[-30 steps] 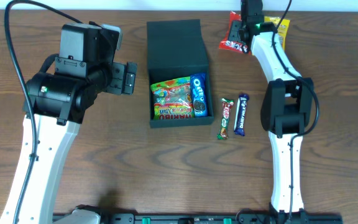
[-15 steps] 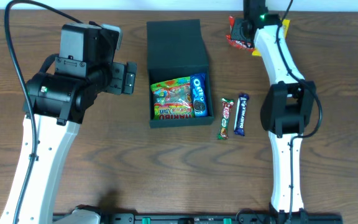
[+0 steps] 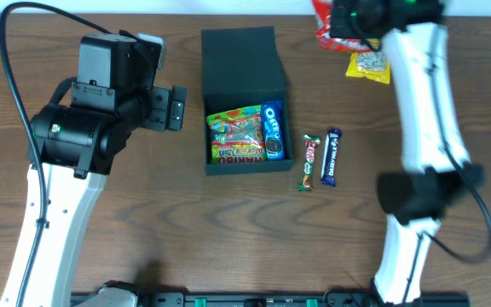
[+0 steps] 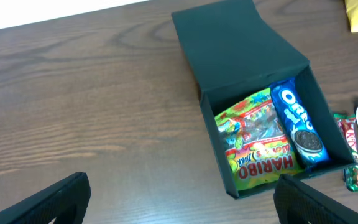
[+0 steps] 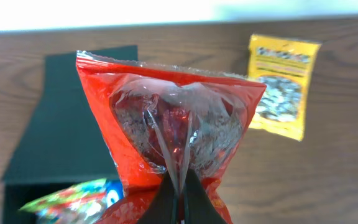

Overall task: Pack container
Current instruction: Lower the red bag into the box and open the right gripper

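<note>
One red packet (image 3: 322,26) hangs clamped in the right gripper (image 5: 178,199) at top right; the left gripper (image 4: 182,180) gapes wide, left of the container (image 3: 241,60).

You have one dark charcoal cardboard box (image 3: 239,64), one colourful Haribo gummy bag (image 3: 237,136), one blue Oreo packet (image 3: 272,130), one yellow seed pouch (image 3: 369,65), one red plastic bag (image 5: 173,124), and two wrapped bars at the box's four o'clock: a red-green bar (image 3: 311,161) and a blue bar (image 3: 332,157).

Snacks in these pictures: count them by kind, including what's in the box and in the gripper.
Bags: 3 (Haribo bag in the container, red bag in the right gripper, yellow packet)
Bars: 2 (green-and-red bar, blue bar)
Cookie packs: 1 (Oreo pack in the container)
Total: 6
</note>
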Controlling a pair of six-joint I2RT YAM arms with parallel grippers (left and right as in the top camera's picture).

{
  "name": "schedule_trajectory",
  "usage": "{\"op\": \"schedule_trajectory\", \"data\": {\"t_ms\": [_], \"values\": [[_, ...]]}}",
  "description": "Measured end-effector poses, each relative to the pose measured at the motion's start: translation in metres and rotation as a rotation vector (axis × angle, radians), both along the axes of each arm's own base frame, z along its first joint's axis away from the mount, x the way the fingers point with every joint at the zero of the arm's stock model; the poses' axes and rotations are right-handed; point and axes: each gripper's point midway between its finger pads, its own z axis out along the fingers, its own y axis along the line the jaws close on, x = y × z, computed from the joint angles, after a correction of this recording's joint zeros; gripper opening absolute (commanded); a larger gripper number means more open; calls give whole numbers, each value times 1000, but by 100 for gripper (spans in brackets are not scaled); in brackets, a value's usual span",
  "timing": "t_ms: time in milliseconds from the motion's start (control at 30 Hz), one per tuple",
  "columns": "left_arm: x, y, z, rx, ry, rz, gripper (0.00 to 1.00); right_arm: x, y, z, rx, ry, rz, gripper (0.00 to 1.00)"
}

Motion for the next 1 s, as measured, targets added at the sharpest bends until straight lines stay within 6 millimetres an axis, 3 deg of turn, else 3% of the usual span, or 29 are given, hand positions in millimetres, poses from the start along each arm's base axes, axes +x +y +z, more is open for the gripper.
{"op": "schedule_trajectory", "data": {"t_ms": [67,133,200,300,333,433,667,800,1000], "values": [[0,0,1,-1,-1,-1,95,-22,-7,20,5,-20,-5,1],[-1,0,1,1,-3,-4,95,-43,-14,21,2,0,-12,1],[-1,0,1,2,-5,-7,95,-59,-15,8,-2,52,-16,1],[-1,0,2,6,-6,-12,95,-74,-6,-29,-12,162,-7,1],[-1,0,2,7,-7,-13,95,-78,1,-42,-17,193,5,1],[-1,0,2,12,-8,-19,95,-89,48,-81,-25,254,83,1],[-1,0,2,11,-8,-19,95,-116,152,-122,46,244,199,1],[-2,-2,2,3,-6,-27,95,-124,181,-149,103,230,171,1],[-2,-4,2,-5,-4,-34,95,-121,202,-169,140,147,142,1]]}}
